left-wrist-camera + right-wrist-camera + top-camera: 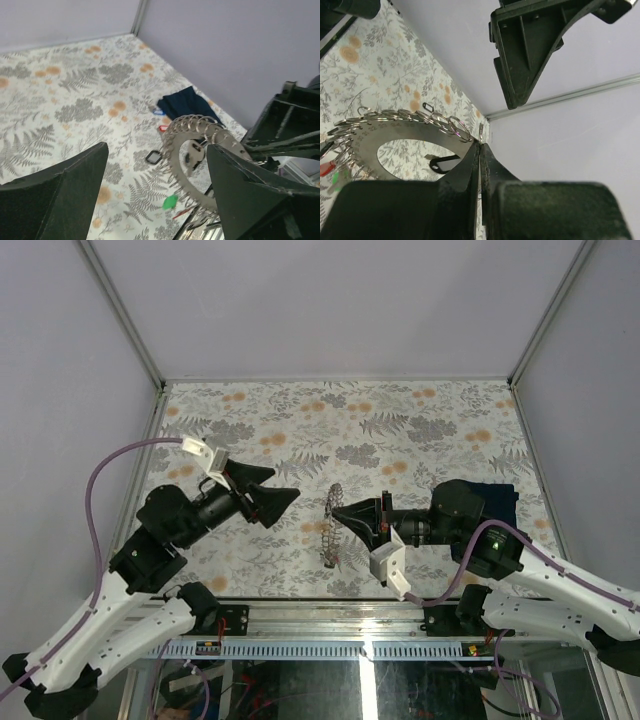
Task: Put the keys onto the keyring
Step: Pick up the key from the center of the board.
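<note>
The keyring (331,525) is a grey toothed ring, held upright above the table's middle, with several small split rings along its rim. My right gripper (340,510) is shut on its edge; the right wrist view shows the closed fingertips (480,146) pinching the ring (370,136). My left gripper (272,492) is open and empty, just left of the ring and apart from it. In the left wrist view the ring (181,170) stands between my open fingers (235,175). Keys hang from the small rings: a black tag (153,157), a green tag (170,202) and a red tag (163,128).
A dark blue cloth (187,104) lies on the flowered table behind the ring, partly under the right arm in the top view (498,496). Grey walls enclose the table on three sides. A metal rail (330,612) runs along the near edge.
</note>
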Robot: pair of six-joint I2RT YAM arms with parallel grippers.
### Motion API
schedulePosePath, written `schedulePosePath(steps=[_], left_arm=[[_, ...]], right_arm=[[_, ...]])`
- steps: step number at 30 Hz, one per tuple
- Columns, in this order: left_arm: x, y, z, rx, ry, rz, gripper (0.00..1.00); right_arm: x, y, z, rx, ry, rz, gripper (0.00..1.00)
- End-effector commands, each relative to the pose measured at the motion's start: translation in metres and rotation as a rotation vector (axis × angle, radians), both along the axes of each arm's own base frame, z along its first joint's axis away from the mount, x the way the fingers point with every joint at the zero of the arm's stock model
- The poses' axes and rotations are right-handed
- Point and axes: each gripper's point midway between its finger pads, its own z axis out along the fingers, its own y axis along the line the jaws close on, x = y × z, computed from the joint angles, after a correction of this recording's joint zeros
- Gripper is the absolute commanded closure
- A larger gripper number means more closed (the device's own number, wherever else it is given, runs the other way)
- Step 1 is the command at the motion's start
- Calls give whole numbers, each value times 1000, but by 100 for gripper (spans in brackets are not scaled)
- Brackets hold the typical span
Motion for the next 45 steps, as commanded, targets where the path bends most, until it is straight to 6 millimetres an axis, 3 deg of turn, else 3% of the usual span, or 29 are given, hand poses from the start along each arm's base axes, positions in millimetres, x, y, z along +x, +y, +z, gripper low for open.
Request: schedulePosePath(steps=[1, 11, 16, 22, 28, 38, 45], left_arm=[[13, 5, -17, 65, 95, 79, 17], [71, 20, -106, 371, 405, 340, 18], [113, 70, -155, 489, 570, 532, 23], [154, 134, -208, 535, 754, 714, 34], [171, 154, -260, 661, 857, 813, 35], [199, 157, -304, 670, 902, 891, 51], [210, 162, -319, 696, 905, 939, 56]], right_arm=[[8, -4, 31, 60, -39, -53, 100], [21, -19, 8, 96, 495, -262, 100], [21, -21, -8, 65, 665, -328, 100], [17, -23, -23, 51, 725, -337, 100], [15, -27, -29, 79, 753, -337, 100], [6, -33, -39, 102, 784, -312, 100], [3, -32, -40, 96, 792, -300, 100]])
